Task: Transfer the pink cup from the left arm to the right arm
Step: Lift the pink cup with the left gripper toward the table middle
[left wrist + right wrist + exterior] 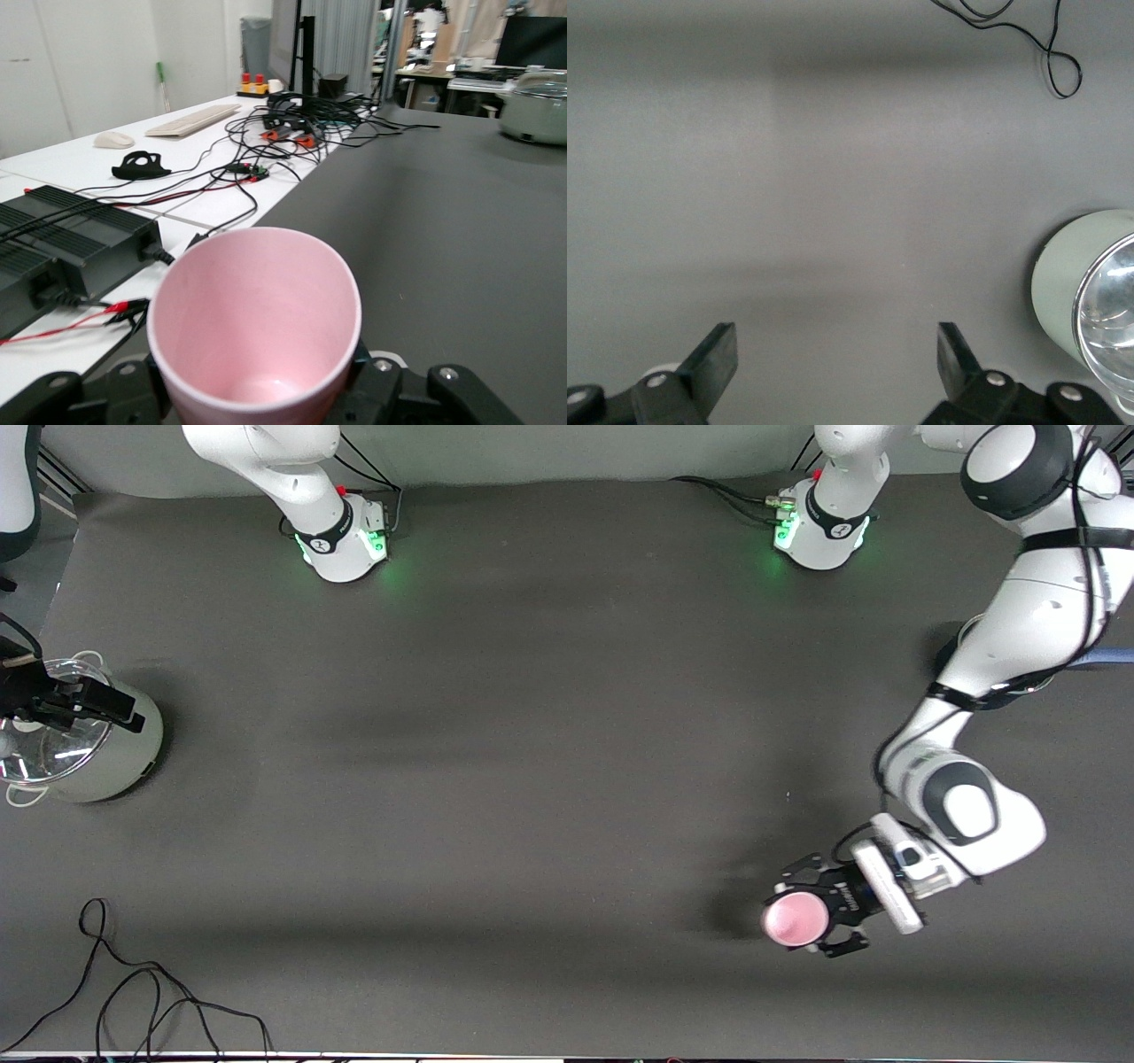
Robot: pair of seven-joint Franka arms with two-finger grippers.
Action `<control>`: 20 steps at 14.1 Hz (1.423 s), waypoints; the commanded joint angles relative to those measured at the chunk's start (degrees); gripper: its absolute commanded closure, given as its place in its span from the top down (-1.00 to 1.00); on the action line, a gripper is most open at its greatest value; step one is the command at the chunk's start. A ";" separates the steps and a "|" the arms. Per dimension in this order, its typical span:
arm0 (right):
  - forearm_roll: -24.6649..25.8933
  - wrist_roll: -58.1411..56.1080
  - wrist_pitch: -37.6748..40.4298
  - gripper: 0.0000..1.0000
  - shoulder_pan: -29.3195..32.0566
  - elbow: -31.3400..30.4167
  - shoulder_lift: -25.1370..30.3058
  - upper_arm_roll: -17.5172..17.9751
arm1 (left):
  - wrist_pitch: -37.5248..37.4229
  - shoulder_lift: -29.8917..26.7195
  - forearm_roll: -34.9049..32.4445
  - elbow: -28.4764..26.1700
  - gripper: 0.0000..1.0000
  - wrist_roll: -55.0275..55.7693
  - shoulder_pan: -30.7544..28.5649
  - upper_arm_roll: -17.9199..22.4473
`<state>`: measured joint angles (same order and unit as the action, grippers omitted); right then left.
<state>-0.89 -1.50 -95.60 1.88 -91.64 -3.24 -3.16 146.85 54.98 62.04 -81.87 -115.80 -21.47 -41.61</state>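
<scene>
The left tool (819,921) is gripping the pink cup (795,918), its skeletal fingers (120,390) closing on the cup's sides, mouth facing up toward the front camera, above the tabletop (532,779) near the left arm's end. The right tool (66,704) is hanging with its jaws spread wide and holding nothing over the glass-lidded pot (84,735) at the right arm's end. The two are sitting well apart, so the handover is probably calling for both arms to be closing toward the middle.
</scene>
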 commanded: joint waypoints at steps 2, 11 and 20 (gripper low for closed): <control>0.45 -1.05 -0.11 1.00 -0.39 0.15 -0.28 -0.35 | 16.84 -0.32 0.71 2.24 -1.00 8.20 9.75 -3.73; -0.08 -0.26 -0.11 1.00 -0.56 0.41 -0.19 0.09 | 47.89 -0.76 0.09 12.78 -1.00 29.57 41.39 0.21; -0.16 -0.18 -0.38 1.00 -3.64 0.94 -1.42 0.17 | 52.04 -0.58 0.18 18.24 -1.00 39.23 58.90 12.94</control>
<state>-0.92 -1.49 -95.70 -0.59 -91.54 -3.63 -2.71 197.95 54.27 61.74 -65.53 -79.36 34.08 -32.54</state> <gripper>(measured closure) 0.000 0.308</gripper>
